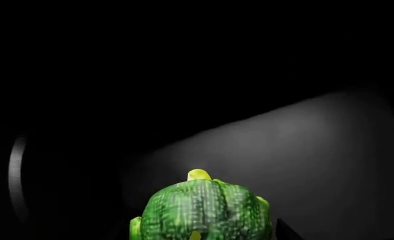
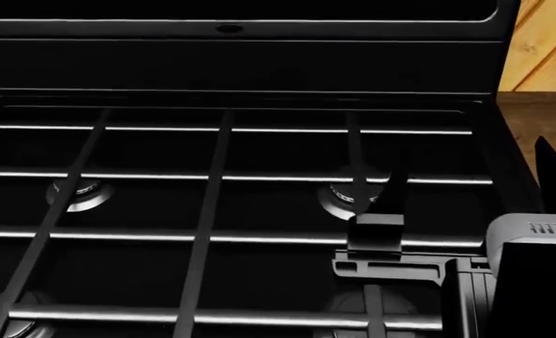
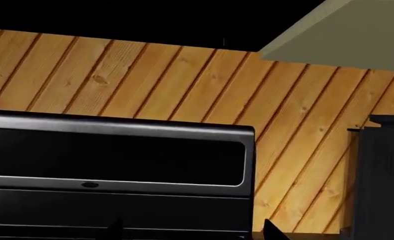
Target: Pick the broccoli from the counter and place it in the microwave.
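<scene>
In the left wrist view the broccoli (image 1: 206, 210), bright green and lumpy with a yellow-green tip, sits right at my left gripper (image 1: 203, 236). It fills the space between the jaws, and only one dark fingertip (image 1: 281, 230) shows beside it. Around it is a dark cavity with a grey-lit surface (image 1: 303, 150), which looks like the microwave's inside. My right gripper (image 2: 471, 179) is open and empty above the right side of the black gas stove (image 2: 221, 176). A strip of the brown counter (image 2: 541, 113) shows at the right of the stove. The left gripper is out of the head view.
The stove's grates and burners (image 2: 80, 193) fill the head view. Its black back panel (image 3: 117, 165) stands against a diagonal wood-plank wall (image 3: 183, 80). A pale hood or cabinet underside (image 3: 343, 35) hangs at the upper right. A dark block (image 3: 383, 175) stands to the right.
</scene>
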